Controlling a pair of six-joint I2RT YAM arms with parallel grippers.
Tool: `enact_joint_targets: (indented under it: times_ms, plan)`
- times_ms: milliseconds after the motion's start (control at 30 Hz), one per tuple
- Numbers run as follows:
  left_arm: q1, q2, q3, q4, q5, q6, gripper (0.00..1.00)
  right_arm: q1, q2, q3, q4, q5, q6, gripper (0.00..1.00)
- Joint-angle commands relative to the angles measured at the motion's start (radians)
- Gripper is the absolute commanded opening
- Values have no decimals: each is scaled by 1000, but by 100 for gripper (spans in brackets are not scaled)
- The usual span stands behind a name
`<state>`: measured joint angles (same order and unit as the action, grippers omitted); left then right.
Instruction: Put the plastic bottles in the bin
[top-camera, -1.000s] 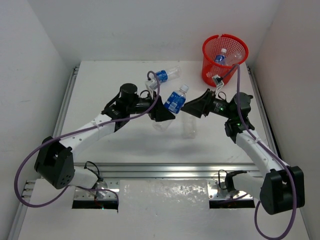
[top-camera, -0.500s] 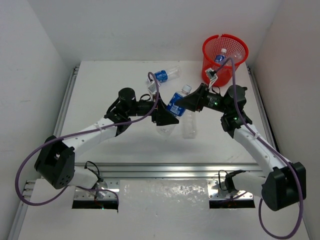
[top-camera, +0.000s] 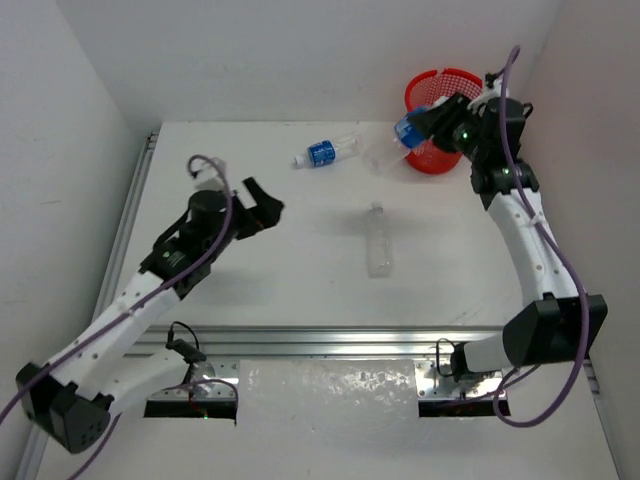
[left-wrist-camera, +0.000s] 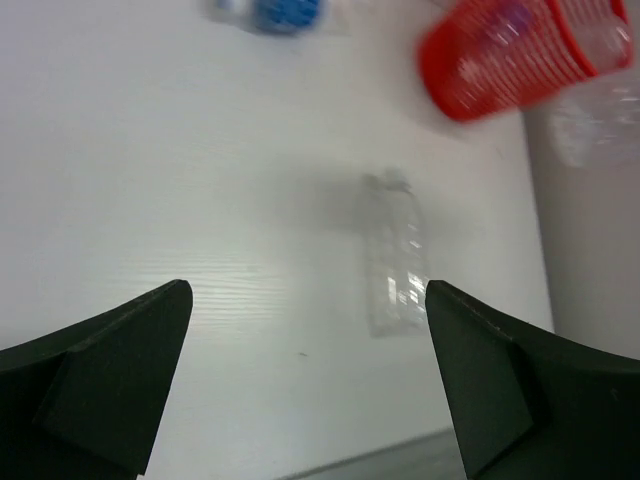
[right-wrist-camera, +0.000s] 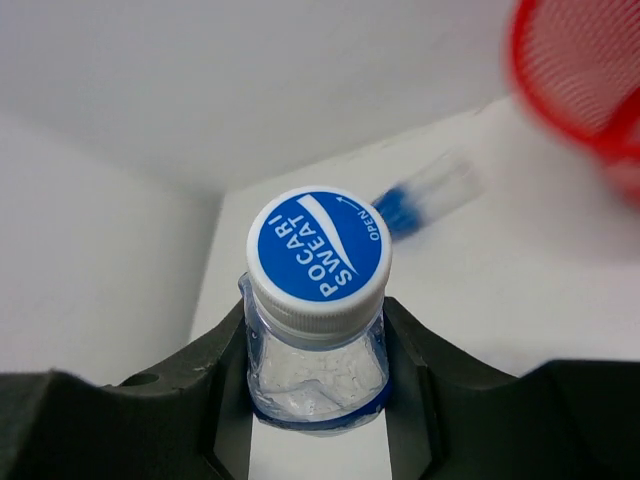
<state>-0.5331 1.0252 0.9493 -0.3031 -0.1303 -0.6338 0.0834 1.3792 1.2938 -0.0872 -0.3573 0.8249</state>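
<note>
My right gripper (top-camera: 418, 128) is shut on the body of a blue-labelled plastic bottle (top-camera: 383, 155), held in the air just left of the red mesh bin (top-camera: 452, 78). In the right wrist view the bottle's blue cap (right-wrist-camera: 318, 245) sits between the fingers (right-wrist-camera: 200, 385). A second blue-labelled bottle (top-camera: 325, 152) lies at the back of the table. A plain clear bottle (top-camera: 378, 240) lies mid-table, also visible as the clear bottle (left-wrist-camera: 395, 260) ahead of my left gripper (left-wrist-camera: 308, 290). The left gripper (top-camera: 264, 206) is open and empty, at the table's left.
The bin (left-wrist-camera: 505, 50) stands in the far right corner against the white walls. A metal rail (top-camera: 340, 340) runs along the table's near edge. The purple cable (top-camera: 505, 75) of the right arm loops above the bin.
The left gripper opened, let go of the blue-labelled bottle and drew back to the left. The right gripper shut on that bottle and carried it up to the bin's side.
</note>
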Motion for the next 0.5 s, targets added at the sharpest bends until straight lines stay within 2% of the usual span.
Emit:
enact_joint_targets:
  times_ms: [0, 33, 100, 200, 267, 333, 367, 467]
  plan:
    - [74, -137, -90, -127, -217, -63, 100, -23, 90, 178, -163, 371, -102, 4]
    - [84, -155, -104, -117, -198, -50, 100, -28, 159, 268, -172, 488, -112, 8]
    - [90, -180, -130, -91, -132, -32, 100, -56, 264, 396, -175, 591, -133, 11]
    - [93, -185, -156, -59, 2, 14, 99, -80, 419, 591, -192, 670, -162, 11]
    - [93, -186, -162, -51, 18, 22, 100, -80, 486, 706, -171, 698, -208, 10]
    - [94, -194, -187, -36, 33, 26, 100, -79, 540, 752, -142, 759, -230, 11]
    - [94, -203, -195, -7, 43, 29, 100, -80, 584, 774, -120, 786, -246, 18]
    - [94, -203, -234, 47, 86, 57, 100, -80, 676, 872, -94, 816, -289, 16]
